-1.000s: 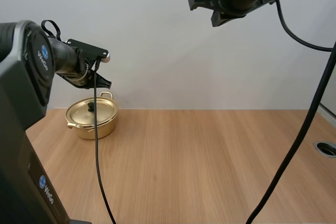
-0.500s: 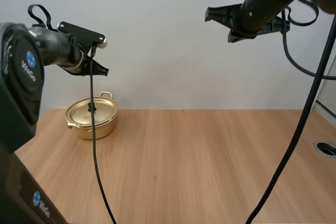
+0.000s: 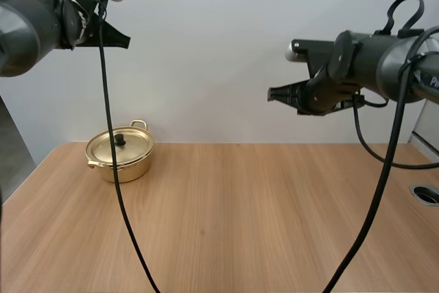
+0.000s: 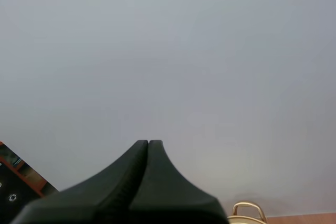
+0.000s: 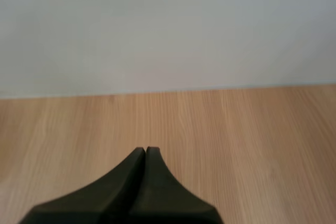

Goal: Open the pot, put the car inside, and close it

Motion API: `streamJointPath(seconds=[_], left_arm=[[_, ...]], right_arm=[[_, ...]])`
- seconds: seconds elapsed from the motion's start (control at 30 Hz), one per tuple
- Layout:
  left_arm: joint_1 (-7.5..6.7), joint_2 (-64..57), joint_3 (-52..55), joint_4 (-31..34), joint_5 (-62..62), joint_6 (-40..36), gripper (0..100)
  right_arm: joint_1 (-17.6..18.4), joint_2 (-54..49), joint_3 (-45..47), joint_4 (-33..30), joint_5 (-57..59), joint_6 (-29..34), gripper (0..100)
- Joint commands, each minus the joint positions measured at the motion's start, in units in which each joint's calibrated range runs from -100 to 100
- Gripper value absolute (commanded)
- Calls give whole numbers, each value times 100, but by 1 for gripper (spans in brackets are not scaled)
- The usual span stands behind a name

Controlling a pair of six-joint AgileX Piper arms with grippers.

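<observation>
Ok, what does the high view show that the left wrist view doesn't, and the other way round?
The high view adds the lid, seated on the pot, the wooden table, and the right gripper held above it. The left wrist view adds the left gripper shut, one dark wedge. Both share the pot's looped handle and the left gripper itself, held high.

light: bright, even | shadows: faint | glare: sheen on pot lid [image 3: 119,146]

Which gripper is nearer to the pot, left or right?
Left. The left gripper hangs high above the pot; the right gripper is raised too, far off to its right.
</observation>
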Motion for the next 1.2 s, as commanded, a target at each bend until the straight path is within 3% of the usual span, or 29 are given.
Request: streamJointPath(seconds=[0.0, 0.1, 0.37, 0.57, 0.7, 0.93, 1.17], left_arm=[[-1, -1206, 150, -613, 479, -186, 0], [-29, -1825, 584, -771, 882, -760, 0], [-461, -3837, 2740, -758, 1031, -1132, 0], [-712, -5294, 4380, -758, -357, -1132, 0], [-732, -6109, 5452, -758, -939, -1132, 0], [-732, -6961, 6820, -758, -1330, -1132, 0], [-732, -7507, 7411, -772, -1056, -1132, 0]], right_arm=[[-2, -192, 1684, -230, -569, 4, 0], [-2, -594, 2070, -242, -798, 4, 0], [-2, -1969, 4156, -751, -4488, 4, 0], [-2, -2746, 5682, -751, -6556, 4, 0], [-2, -3082, 6166, -751, -6989, 4, 0], [-2, -3739, 6264, -787, -6625, 4, 0], [-2, -4399, 7041, -787, -6663, 4, 0]])
